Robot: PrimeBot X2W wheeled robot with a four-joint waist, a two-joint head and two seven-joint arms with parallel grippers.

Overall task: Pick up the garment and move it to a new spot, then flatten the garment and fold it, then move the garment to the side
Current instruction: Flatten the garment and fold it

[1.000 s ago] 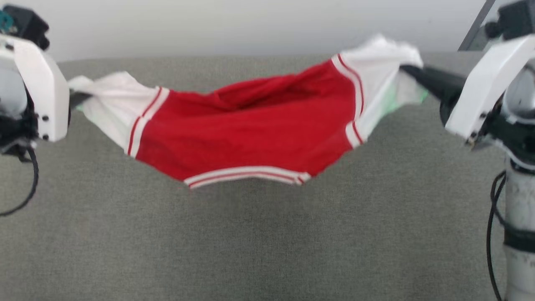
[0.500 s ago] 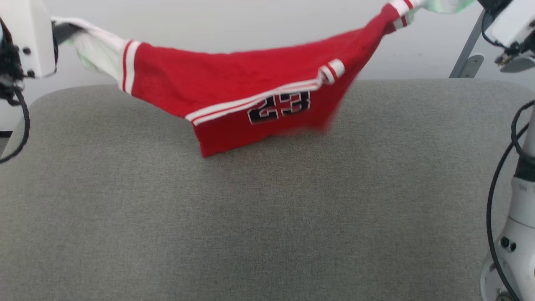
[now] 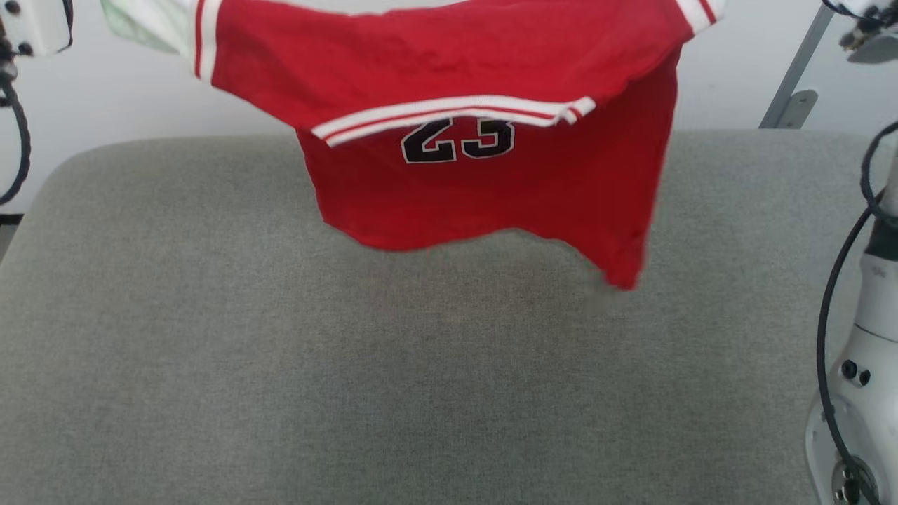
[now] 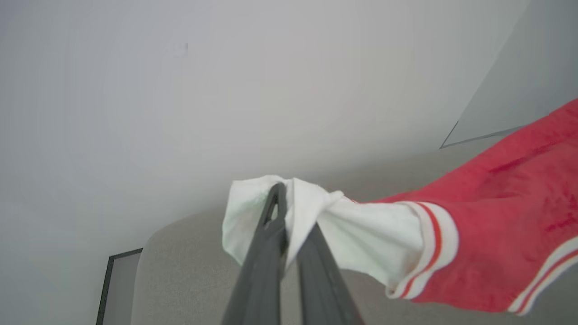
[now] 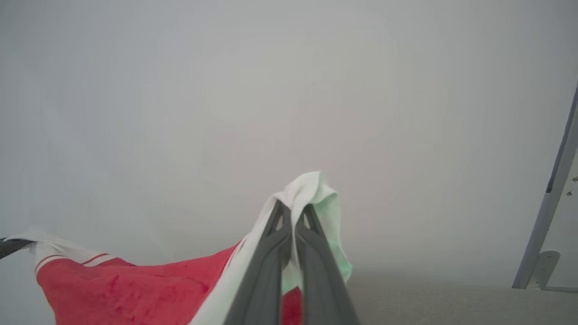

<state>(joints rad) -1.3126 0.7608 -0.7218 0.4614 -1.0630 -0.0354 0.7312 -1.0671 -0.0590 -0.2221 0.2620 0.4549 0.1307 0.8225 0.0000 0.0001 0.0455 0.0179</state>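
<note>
The garment [image 3: 449, 63], a red jersey with white sleeves, striped trim and a black 23, hangs stretched in the air above the grey cushioned surface [image 3: 421, 393]. Its lower hem dangles free, lowest at the right. In the left wrist view my left gripper [image 4: 289, 198] is shut on the bunched white sleeve [image 4: 361, 234]. In the right wrist view my right gripper [image 5: 293, 212] is shut on the other white sleeve [image 5: 316, 194], with the garment [image 5: 135, 289] trailing to the left. In the head view both sleeve ends run off the top edge.
A pale wall [image 3: 126, 112] rises behind the cushion. A grey metal post with a bracket [image 3: 793, 84] stands at the back right. My right arm's white base and black cable [image 3: 856, 351] sit at the right edge, and a cable loop [image 3: 17, 140] hangs at the left.
Both grippers have lifted the garment higher, off the cushion. The body of the garment has unfurled downward so the number 23 and the lower hem hang free. The head view has also shifted.
</note>
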